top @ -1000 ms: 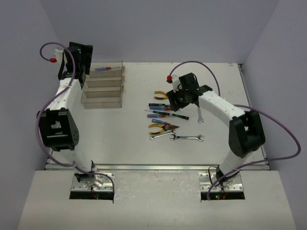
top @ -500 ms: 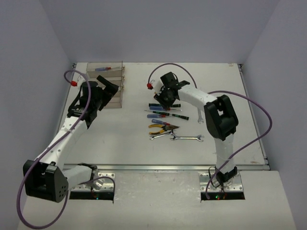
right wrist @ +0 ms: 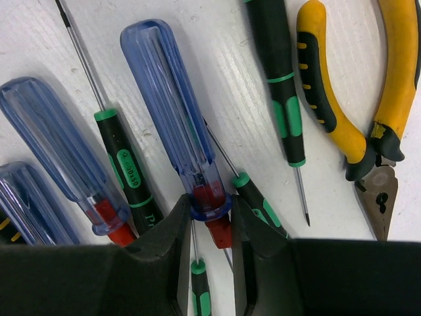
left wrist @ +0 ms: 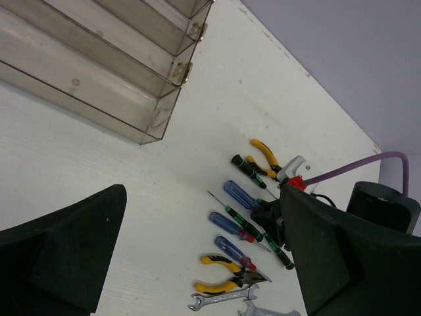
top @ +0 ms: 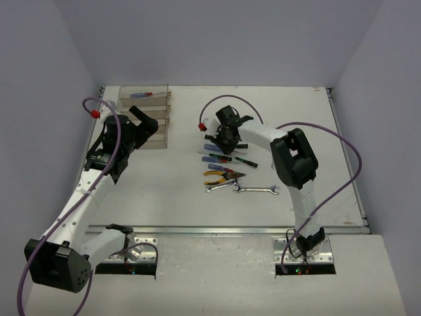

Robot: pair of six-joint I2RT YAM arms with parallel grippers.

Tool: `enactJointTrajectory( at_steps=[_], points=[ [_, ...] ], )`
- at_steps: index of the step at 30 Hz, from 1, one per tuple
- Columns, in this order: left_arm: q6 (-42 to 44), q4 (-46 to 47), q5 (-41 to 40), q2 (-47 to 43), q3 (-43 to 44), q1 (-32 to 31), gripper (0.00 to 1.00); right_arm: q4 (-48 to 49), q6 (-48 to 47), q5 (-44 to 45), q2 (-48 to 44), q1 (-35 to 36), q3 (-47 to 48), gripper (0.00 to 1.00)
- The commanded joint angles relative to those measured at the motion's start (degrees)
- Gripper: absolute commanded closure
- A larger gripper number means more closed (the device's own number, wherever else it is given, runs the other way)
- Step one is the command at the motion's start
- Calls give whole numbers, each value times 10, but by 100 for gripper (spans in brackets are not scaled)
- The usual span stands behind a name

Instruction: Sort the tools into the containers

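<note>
Nearest the arm bases, two wrenches point(top: 256, 189) lie end to end on the table point(top: 164, 191), with one pair of pliers point(top: 222, 176) just beyond them. Past those, a row of screwdrivers point(left wrist: 240, 224) lies side by side, and the right gripper point(right wrist: 209, 201) is down among them. Its fingers point(right wrist: 164, 250) are drawn in against both sides of the red collar at the end of a blue-handled screwdriver point(right wrist: 168, 92), pinching it. That screwdriver lies among the others, between another blue handle and a black-and-green one, and it crosses over a thin shaft. A second pair of pliers point(right wrist: 325, 92) lies at the far end of the row, just beside a black-and-green screwdriver.

The left gripper point(left wrist: 202, 197) hangs over the table near the bins point(left wrist: 112, 99), its fingers spread wide with nothing between them. The bins are four clear ones joined in a stepped row, and they stand at the far left of the table, well apart from the loose tools. The farthest of them holds one lone screwdriver point(top: 141, 95) with a blue and red handle.
</note>
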Motion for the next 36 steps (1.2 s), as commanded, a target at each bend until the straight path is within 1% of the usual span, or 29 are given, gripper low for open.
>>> enactJointTrajectory(
  at_steps=[1, 3, 5, 6, 8, 9, 11, 13, 15, 16, 18, 19, 20, 23, 24, 25, 28, 30, 32, 33, 35, 36],
  points=[
    [14, 19, 10, 1, 1, 4, 0, 14, -8, 7, -26, 4, -9, 90],
    [13, 48, 27, 2, -11, 4, 0, 15, -1, 5, -57, 8, -14, 90],
    [5, 78, 73, 10, -23, 4, 0, 12, 9, 0, -102, 12, -15, 91],
    [0, 108, 93, 14, -34, 4, 0, 11, 25, -8, -124, 12, -18, 91],
    [-25, 204, 199, 34, -62, 4, 0, 23, 61, -27, -168, 12, -32, 92],
    [-38, 274, 247, 43, -83, 3, 0, 28, 86, -40, -192, 12, -39, 92],
    [-72, 368, 309, 61, -111, -2, 0, 34, 121, -60, -216, 12, -45, 94],
    [-137, 520, 363, 101, -150, -18, 0, 49, 179, -89, -246, 12, -54, 96],
    [-156, 589, 382, 122, -164, -31, 0, 56, 232, -111, -260, 12, -58, 97],
    [-164, 643, 384, 131, -168, -38, 0, 60, 248, -142, -271, 11, -60, 97],
    [-169, 686, 382, 146, -169, -49, 0, 66, 266, -179, -283, 11, -62, 97],
    [-168, 714, 379, 157, -167, -54, 1, 73, 285, -219, -294, 11, -63, 97],
    [-168, 715, 378, 157, -161, -58, 2, 74, 287, -222, -295, 12, -64, 97],
    [-165, 732, 386, 179, -148, -62, 7, 88, 315, -274, -315, 12, -68, 96],
    [-168, 750, 395, 186, -146, -63, 10, 80, 319, -285, -316, 12, -59, 96],
    [-170, 761, 400, 191, -144, -65, 13, 76, 322, -289, -317, 12, -54, 96],
    [-164, 788, 409, 202, -139, -81, 17, 67, 333, -290, -313, 12, -40, 96],
    [-161, 789, 408, 206, -134, -83, 23, 67, 336, -306, -311, 13, -36, 97],
    [-162, 789, 408, 221, -125, -87, 46, 76, 344, -342, -321, 13, -47, 96],
    [-161, 789, 408, 225, -122, -88, 53, 80, 344, -344, -321, 13, -47, 96],
    [-160, 783, 411, 237, -109, -88, 73, 84, 346, -348, -326, 13, -54, 94],
    [-160, 783, 413, 240, -106, -89, 78, 84, 346, -342, -327, 14, -54, 93]
  ],
)
